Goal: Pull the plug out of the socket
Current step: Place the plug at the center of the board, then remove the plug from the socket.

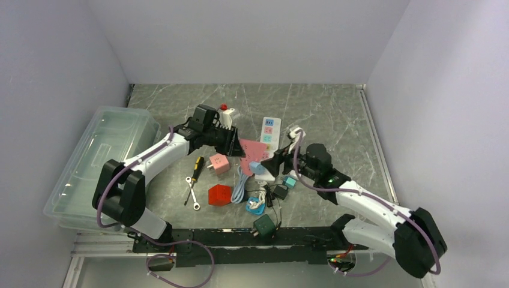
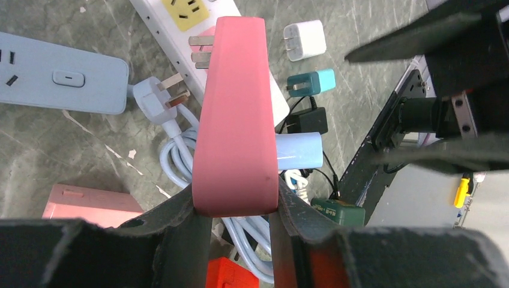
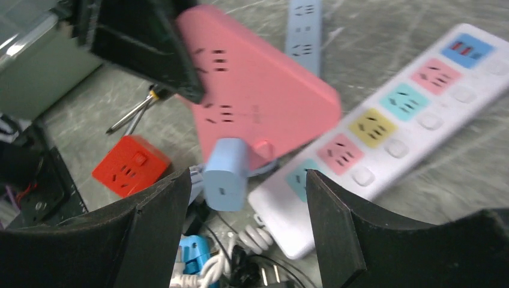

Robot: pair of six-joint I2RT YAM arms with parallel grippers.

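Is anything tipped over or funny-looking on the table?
Yes. The pink socket block is not lying flat: the left gripper holds it up on edge, with a pale blue plug stuck in it. The right gripper is open beside that plug.

Beside blue plug (image 3: pixel 224 174) lies white strip (image 3: pixel 384 150), cables (image 3: pixel 255 238) below; approach side open.

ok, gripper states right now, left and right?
Left gripper: closed on the pink socket.
Right gripper: open, holding nothing; blue plug just ahead.
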